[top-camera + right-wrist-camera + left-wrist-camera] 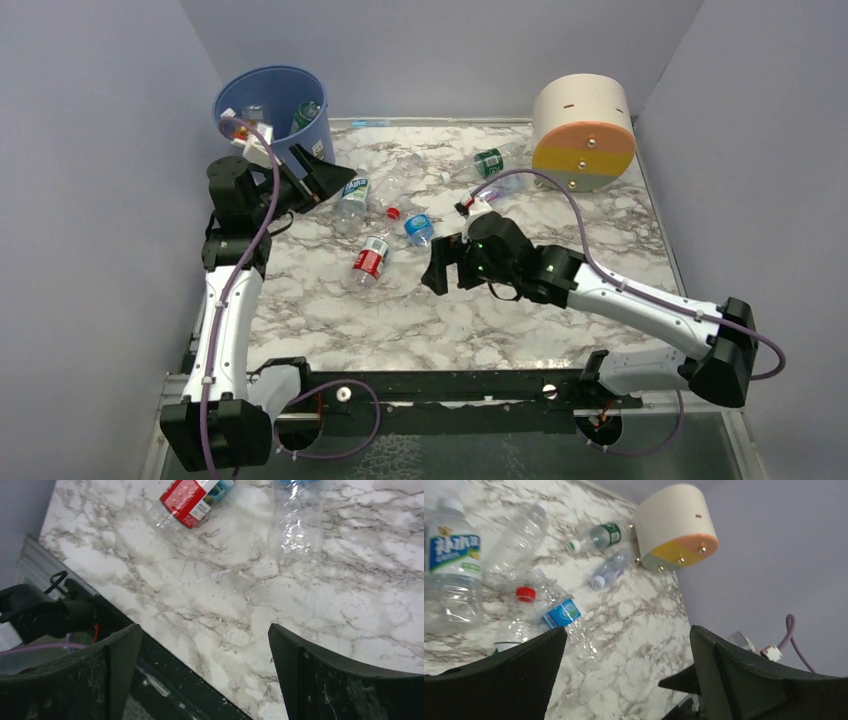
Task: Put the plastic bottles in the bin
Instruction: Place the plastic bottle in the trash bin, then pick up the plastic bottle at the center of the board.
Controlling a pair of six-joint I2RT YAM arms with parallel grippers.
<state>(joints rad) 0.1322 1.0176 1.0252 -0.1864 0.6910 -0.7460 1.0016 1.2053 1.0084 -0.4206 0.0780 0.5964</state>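
The blue bin (270,100) stands at the far left corner with two bottles showing inside. Several clear plastic bottles lie on the marble table: a blue-and-green-label one (355,195), a blue-label one (415,227), a red-label one (370,258) and a green-label one (490,162). My left gripper (325,180) is open and empty just in front of the bin, beside the nearest bottle. Its view shows the blue-label bottle (556,612) just beyond the left finger. My right gripper (440,265) is open and empty, right of the red-label bottle (187,497).
A cream, orange and yellow drum (585,130) lies on its side at the far right, and also shows in the left wrist view (674,525). Grey walls close in the table on three sides. A black rail (165,680) runs along the table's near edge.
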